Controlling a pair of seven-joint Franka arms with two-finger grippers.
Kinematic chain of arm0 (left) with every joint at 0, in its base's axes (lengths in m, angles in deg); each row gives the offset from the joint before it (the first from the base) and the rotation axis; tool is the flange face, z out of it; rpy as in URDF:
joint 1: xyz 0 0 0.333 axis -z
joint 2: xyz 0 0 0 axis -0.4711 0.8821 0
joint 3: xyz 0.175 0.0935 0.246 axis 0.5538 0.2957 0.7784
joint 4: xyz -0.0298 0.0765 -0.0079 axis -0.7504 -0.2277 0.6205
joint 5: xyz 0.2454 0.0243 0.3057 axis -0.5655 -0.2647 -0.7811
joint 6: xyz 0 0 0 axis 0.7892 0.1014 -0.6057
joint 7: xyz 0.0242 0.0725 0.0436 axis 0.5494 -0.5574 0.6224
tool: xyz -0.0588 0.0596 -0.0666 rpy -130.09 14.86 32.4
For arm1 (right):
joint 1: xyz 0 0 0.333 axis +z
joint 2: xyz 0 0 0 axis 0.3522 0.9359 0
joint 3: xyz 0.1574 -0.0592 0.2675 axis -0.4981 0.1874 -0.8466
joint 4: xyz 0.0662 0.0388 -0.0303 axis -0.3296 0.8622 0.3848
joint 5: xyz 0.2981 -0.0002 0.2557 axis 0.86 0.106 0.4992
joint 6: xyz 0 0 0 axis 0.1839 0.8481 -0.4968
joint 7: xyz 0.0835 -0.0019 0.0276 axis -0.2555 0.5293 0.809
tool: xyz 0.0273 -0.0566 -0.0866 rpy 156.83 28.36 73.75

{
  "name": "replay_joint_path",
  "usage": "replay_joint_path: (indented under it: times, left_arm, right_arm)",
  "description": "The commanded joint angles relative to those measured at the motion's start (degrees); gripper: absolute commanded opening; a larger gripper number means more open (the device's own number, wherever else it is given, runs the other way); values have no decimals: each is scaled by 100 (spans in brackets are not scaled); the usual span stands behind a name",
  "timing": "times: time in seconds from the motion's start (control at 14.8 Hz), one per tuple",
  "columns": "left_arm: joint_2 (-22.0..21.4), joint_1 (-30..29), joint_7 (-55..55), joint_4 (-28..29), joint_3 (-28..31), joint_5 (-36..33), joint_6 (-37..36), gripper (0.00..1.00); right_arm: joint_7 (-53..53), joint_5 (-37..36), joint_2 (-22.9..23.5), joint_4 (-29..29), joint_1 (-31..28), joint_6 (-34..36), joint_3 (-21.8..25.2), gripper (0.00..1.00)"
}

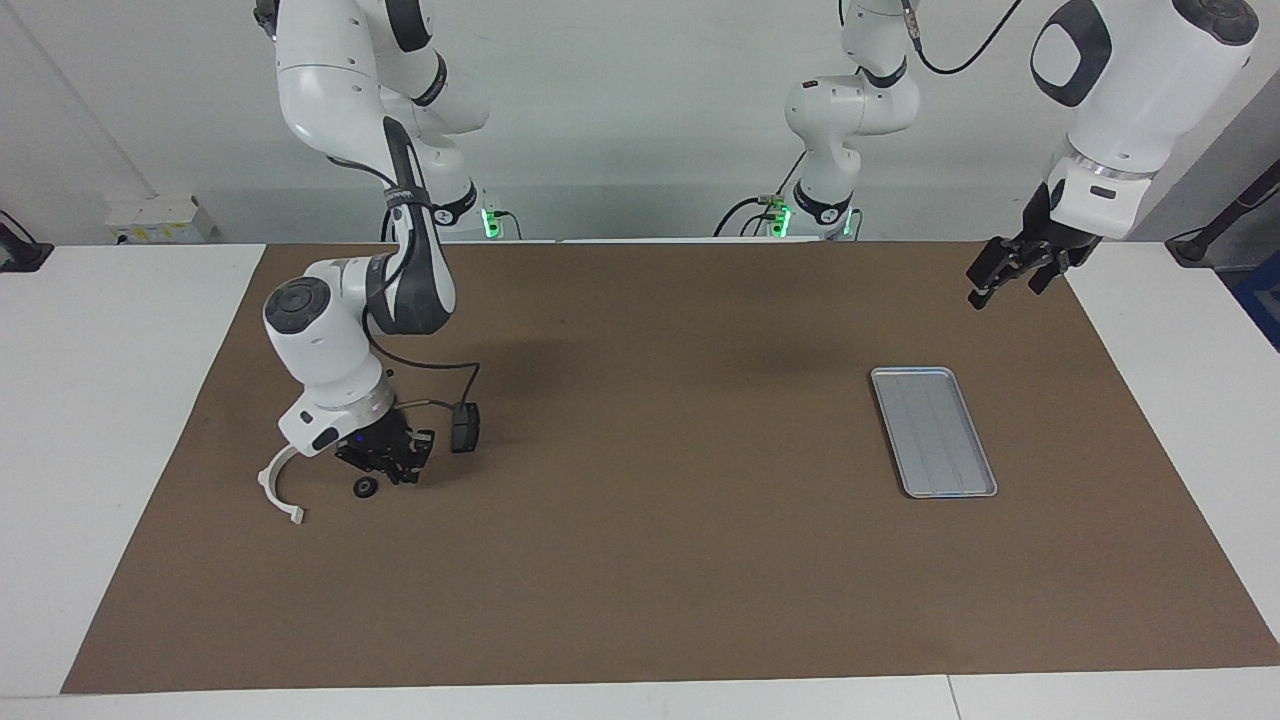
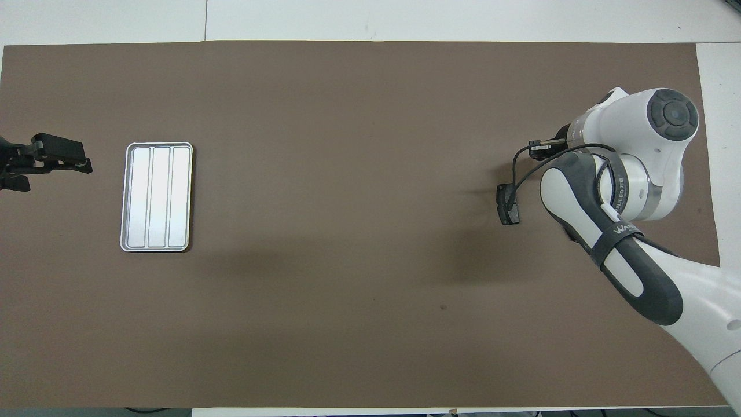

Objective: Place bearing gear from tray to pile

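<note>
The silver tray lies empty toward the left arm's end of the table; it also shows in the overhead view. A small black bearing gear lies on the mat beside the white half-ring bracket of the pile, toward the right arm's end. My right gripper is low over the mat, right next to the gear; whether it touches the gear is unclear. In the overhead view the right arm's wrist hides the gripper, the gear and the pile. The dark brake pads lie on the mat beside the right wrist's cable. My left gripper waits open and raised; it also shows in the overhead view.
A brown mat covers most of the white table. A cable hangs from the right wrist, close to the mat; it also shows in the overhead view.
</note>
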Motion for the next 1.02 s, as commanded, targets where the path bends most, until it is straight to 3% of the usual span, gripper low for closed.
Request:
replay_joint_path:
  times: [0.0, 0.14, 0.34, 0.68, 0.95]
  left_arm:
    - [-80, -52, -93, 101, -22, -15, 18, 100]
    - [-80, -52, -93, 101, -22, -15, 27, 100]
    - [-80, -52, -93, 101, -22, -15, 27, 100]
    - [-80, -52, -93, 101, -22, -15, 18, 100]
    - [-80, -52, -93, 101, -22, -15, 27, 100]
  right_arm:
    - [-40, -123, 19, 39, -11, -131, -56, 0]
    - [-48, -123, 63, 39, -11, -140, -56, 0]
    - [4, -123, 63, 39, -11, -140, -56, 23]
    - [4, -123, 63, 83, -2, -140, -56, 38]
    - [-4, -131, -111, -136, 33, 349, -82, 61]
